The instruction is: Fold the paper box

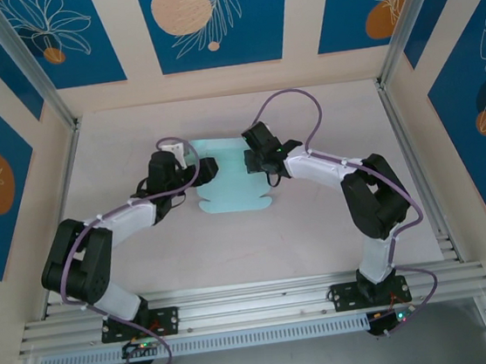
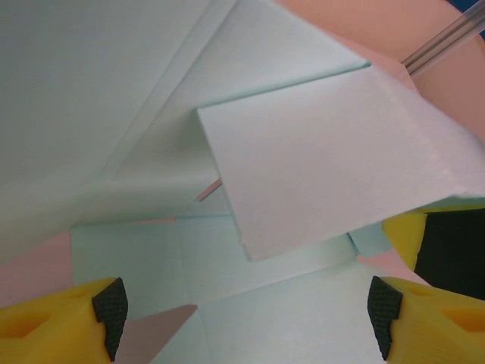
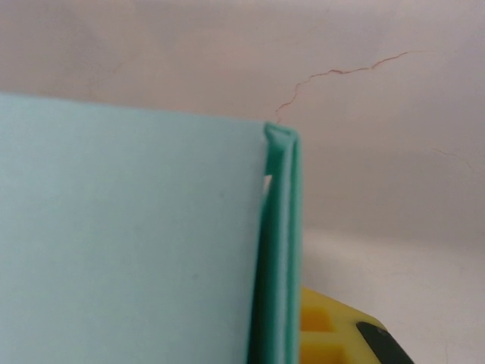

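The paper box (image 1: pixel 230 188) is a pale light-blue die-cut sheet lying mid-table, with its far part lifted. My right gripper (image 1: pixel 256 161) is at the sheet's right side, shut on a doubled-over edge of the card (image 3: pixel 276 250). One yellow finger (image 3: pixel 333 334) shows beside that fold; the other is hidden behind the card. My left gripper (image 1: pixel 202 169) is at the sheet's left side and open. In the left wrist view its black pads (image 2: pixel 110 315) stand wide apart over the flat panels (image 2: pixel 265 303), and a raised flap (image 2: pixel 333 167) hangs in front of them.
The pinkish tabletop (image 1: pixel 259 242) spreads out in front of the sheet. Metal frame rails (image 1: pixel 411 154) run along the table's sides, and the patterned blue wall panels (image 1: pixel 216 18) stand behind. Purple cables (image 1: pixel 286 98) loop over both arms.
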You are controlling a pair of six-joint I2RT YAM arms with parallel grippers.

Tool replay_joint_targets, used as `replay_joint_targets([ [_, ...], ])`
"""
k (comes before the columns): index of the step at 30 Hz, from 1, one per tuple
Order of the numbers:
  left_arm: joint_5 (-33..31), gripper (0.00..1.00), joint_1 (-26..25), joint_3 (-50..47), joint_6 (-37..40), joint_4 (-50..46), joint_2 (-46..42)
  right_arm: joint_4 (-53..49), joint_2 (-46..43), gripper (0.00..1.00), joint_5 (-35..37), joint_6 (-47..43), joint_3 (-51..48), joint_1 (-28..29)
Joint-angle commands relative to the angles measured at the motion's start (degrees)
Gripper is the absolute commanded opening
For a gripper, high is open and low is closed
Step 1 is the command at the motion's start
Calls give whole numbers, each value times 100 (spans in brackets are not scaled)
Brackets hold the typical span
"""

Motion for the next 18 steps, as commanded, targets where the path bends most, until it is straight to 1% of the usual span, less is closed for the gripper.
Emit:
replay_joint_targets([
  [1, -21, 83, -28, 108, -7, 165, 20, 136, -71, 0, 95, 111, -31, 57],
  [3, -259, 84, -29, 5, -118, 31, -81, 136, -70, 0, 120, 134, -48, 58],
  [6, -739, 94, -24, -125, -313, -440, -260, 140, -89, 0, 124, 119, -48, 56],
  [9, -905, 99, -27, -246, -386, -578, -309, 151, -101, 0, 117, 102, -39, 57],
  [11, -884, 100, -22, -267, -402, -552, -249, 151, -110, 0, 109, 89, -30, 58],
  [18, -370, 100, -31, -86, -412, -8, 111, 154, -141, 0, 111, 99, -58, 91],
])
